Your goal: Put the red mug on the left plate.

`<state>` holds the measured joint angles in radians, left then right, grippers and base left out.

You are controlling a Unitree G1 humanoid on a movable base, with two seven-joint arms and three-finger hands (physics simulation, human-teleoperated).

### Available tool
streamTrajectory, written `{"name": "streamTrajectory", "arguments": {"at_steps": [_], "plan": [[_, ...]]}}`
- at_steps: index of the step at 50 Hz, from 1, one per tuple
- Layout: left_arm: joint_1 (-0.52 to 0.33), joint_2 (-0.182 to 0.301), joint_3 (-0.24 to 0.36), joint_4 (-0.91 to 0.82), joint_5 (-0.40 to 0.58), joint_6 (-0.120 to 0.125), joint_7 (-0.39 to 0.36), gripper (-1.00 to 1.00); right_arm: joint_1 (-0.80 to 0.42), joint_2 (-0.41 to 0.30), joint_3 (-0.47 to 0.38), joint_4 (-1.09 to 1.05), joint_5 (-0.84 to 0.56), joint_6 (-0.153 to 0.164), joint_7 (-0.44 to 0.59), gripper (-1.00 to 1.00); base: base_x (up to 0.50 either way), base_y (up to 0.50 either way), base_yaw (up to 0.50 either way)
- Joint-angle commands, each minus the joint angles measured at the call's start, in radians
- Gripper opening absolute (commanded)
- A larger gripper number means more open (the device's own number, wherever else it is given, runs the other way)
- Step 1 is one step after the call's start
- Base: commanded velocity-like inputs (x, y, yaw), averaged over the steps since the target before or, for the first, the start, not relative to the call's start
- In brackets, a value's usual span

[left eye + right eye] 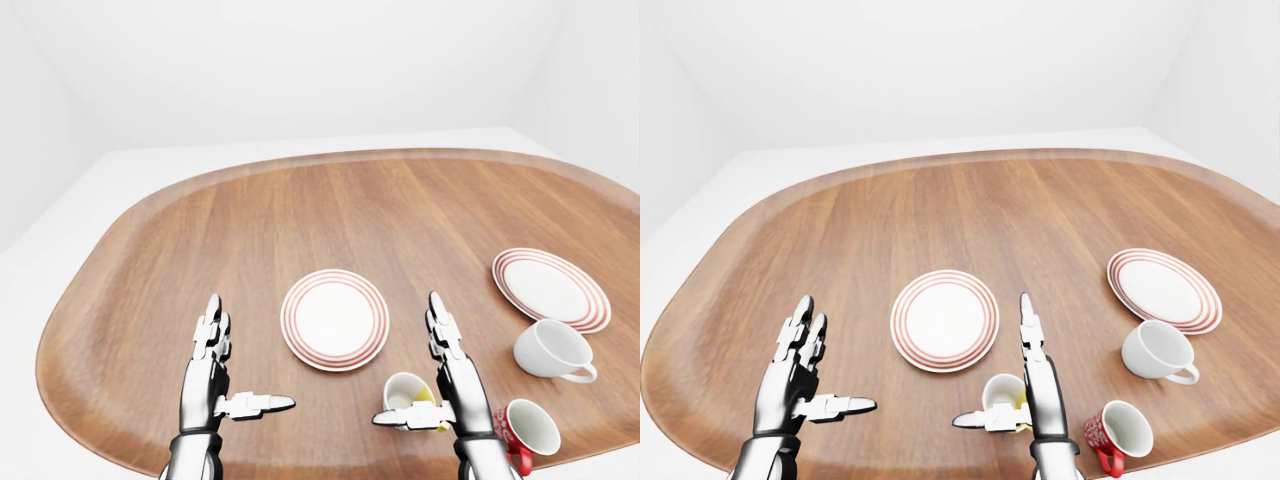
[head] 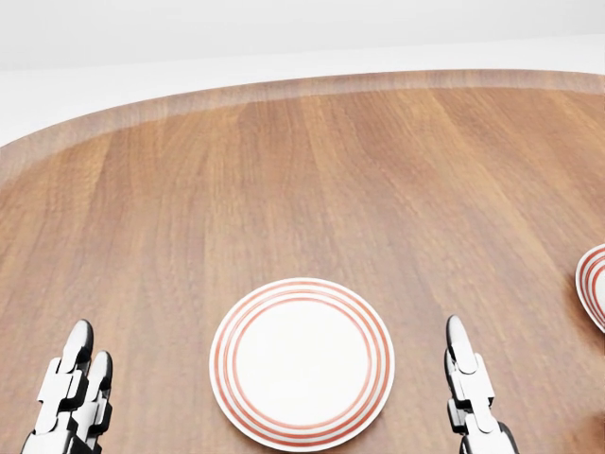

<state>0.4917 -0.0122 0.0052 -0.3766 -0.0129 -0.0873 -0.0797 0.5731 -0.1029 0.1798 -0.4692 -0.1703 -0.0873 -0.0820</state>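
The red mug (image 1: 1117,432), white inside with a red handle, lies on its side near the table's bottom right edge in the right-eye view. The left plate (image 1: 335,319), white with red rings, lies mid-table. My right hand (image 1: 410,362) is open, fingers straight and thumb out, just left of the red mug and above a yellow mug (image 1: 403,391). Lower left of the plate, my left hand (image 1: 245,358) is open and holds nothing. In the head view only the plate (image 2: 302,361), the right plate's edge and both hands' fingertips (image 2: 460,352) show; the mugs fall below its bottom edge.
A second ringed plate (image 1: 550,288) lies at the right, with a white mug (image 1: 553,350) on its side just below it. The oval wooden table (image 1: 300,220) has a raised rim, and white floor and walls surround it.
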Motion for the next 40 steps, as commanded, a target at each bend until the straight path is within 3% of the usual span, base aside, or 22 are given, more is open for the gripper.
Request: {"name": "streamTrajectory", "arguments": {"at_steps": [1,8,14,23,32,40], "plan": [[0.001,0.000,0.001,-0.001,-0.002,0.000,0.000,1.00,-0.005,0.003,-0.005,0.006,0.003,0.000,0.000,1.00,0.50,-0.05,0.00],[0.002,0.000,0.003,-0.001,-0.004,0.000,-0.003,1.00,-0.018,0.011,-0.011,0.022,-0.009,0.000,-0.012,1.00,0.50,-0.05,0.00],[0.001,-0.001,0.003,0.000,-0.003,0.000,-0.004,1.00,-0.019,0.013,-0.012,0.022,-0.007,0.000,-0.007,1.00,0.08,-0.01,0.00],[0.000,-0.002,0.004,0.002,-0.002,0.000,-0.004,1.00,-0.027,0.016,-0.008,0.019,-0.029,0.000,-0.029,1.00,0.26,0.39,0.00],[-0.004,-0.002,0.004,0.004,0.000,0.000,-0.003,1.00,-0.031,0.013,-0.007,0.020,-0.026,0.000,-0.016,1.00,0.20,0.05,0.00],[-0.006,-0.001,0.002,0.006,0.001,0.000,-0.002,1.00,-0.030,0.005,0.004,0.015,-0.041,0.000,-0.012,1.00,0.52,0.13,0.00]]}}
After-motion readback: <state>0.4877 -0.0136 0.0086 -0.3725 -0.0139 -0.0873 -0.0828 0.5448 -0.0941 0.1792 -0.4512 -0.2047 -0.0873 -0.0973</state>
